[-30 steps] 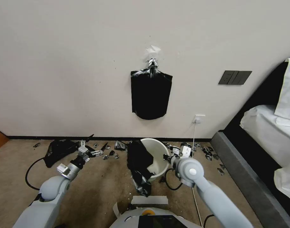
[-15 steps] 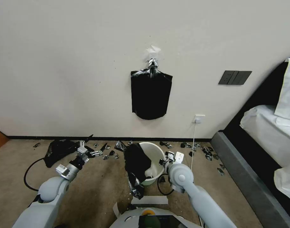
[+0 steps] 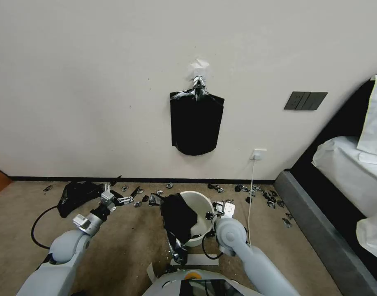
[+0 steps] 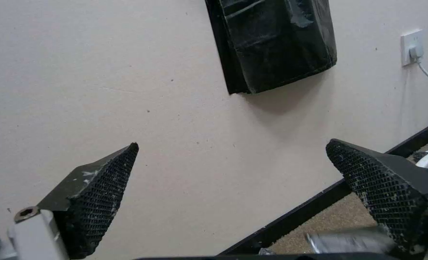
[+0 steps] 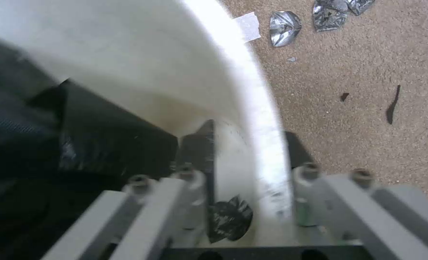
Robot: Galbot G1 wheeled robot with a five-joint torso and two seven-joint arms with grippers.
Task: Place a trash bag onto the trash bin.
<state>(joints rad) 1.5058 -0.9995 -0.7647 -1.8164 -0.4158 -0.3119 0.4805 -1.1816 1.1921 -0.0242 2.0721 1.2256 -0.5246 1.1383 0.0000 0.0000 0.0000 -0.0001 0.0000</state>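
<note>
The cream trash bin stands tilted on the carpet in front of me in the head view. The glossy black trash bag is draped over its left rim and hangs down the side to the floor. My right gripper is letting go of the bin's right rim. In the right wrist view one finger sits inside the bin wall and one outside, with my right gripper opening around the rim and the trash bag dark within. My left gripper hovers open to the left, its fingers wide apart and holding nothing.
A flat black sheaf hangs from a silver clip on the wall. A squashed black heap and foil scraps litter the carpet by the baseboard. A white cable runs from the socket. A bed bounds the right side.
The right gripper has drawn the bin, with the bag on it, leftward and closer to me. The left arm has stayed where it was.
</note>
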